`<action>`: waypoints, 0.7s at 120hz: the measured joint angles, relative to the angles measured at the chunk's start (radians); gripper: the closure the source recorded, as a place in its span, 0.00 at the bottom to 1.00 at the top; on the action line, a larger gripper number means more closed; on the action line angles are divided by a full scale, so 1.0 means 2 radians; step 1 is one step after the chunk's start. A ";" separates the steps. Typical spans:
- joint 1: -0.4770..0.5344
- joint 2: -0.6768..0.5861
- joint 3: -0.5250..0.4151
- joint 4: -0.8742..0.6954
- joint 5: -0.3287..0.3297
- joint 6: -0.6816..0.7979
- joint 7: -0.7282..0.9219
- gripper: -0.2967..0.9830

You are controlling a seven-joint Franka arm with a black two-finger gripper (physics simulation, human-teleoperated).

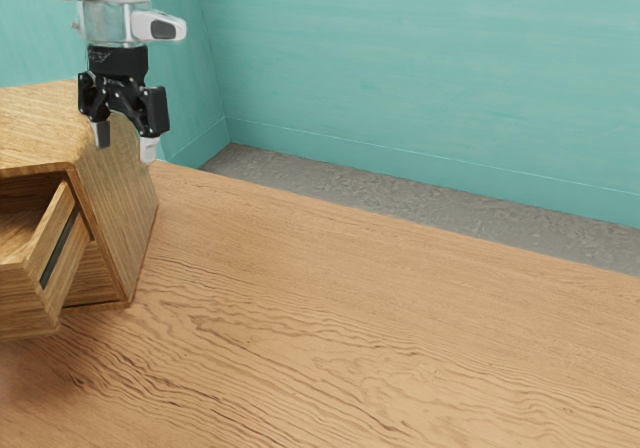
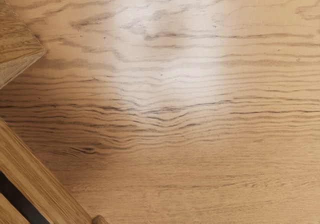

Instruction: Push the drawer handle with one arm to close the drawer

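Observation:
The black gripper (image 1: 126, 140) hangs open at the exterior view's upper left, its two fingertips apart and pointing down, in front of the wooden cabinet's (image 1: 115, 208) side panel as seen there. The drawer (image 1: 28, 308) stands pulled out of the cabinet at the exterior view's left edge, with a dark slot along its side. Its handle cannot be made out. In the wrist view, wooden furniture with a dark strip (image 2: 24, 199) lies at one corner, and a separate wooden corner piece (image 2: 20, 49) juts in from the same side.
The wood-grained table (image 1: 340, 328) stretches from the cabinet toward the exterior view's right. Teal walls (image 1: 420, 68) and a strip of grey floor (image 1: 400, 206) lie beyond its far edge. A small brown rounded part (image 2: 99, 220) shows near the strip in the wrist view.

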State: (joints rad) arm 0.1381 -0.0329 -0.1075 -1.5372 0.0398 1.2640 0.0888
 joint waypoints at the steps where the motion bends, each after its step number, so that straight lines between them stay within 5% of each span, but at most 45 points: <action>1: 0.001 0.000 0.000 0.000 0.000 0.007 0.000 0.23; 39: 0.019 -0.015 -0.016 0.007 0.005 0.122 0.005 0.23; 68: 0.049 -0.309 -0.023 -0.280 -0.004 0.138 0.007 0.23; 84: 0.075 -0.393 -0.011 -0.363 -0.009 0.132 -0.001 0.23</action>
State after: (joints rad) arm 0.2889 -0.8181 -0.1303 -2.2634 0.0221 1.5282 0.0877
